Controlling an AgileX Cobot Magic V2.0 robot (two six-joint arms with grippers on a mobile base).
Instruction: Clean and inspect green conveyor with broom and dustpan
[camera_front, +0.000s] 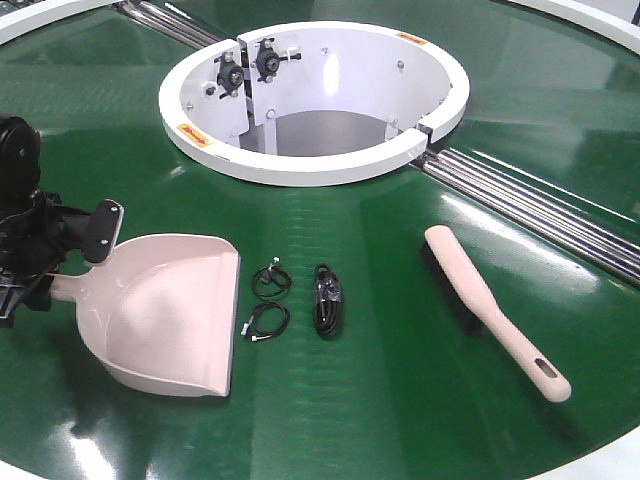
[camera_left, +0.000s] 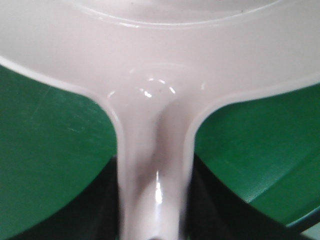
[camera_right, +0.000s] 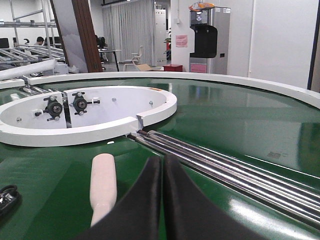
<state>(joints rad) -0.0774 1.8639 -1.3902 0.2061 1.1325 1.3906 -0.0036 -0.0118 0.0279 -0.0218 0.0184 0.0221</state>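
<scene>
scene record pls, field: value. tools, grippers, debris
surface: green conveyor, glossy, metal rollers crossing
dustpan: on belt, left side, lip toward debris
broom: lying on belt, right side, ungripped
debris: three black cable bundles between dustpan and broom
left gripper: shut on dustpan handle
right gripper: shut, empty, beside broom

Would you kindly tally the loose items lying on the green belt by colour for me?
Pink: 2 (dustpan, brush)
Black: 3 (upper thin cable coil, lower thin cable coil, thick cable bundle)
Total: 5
</scene>
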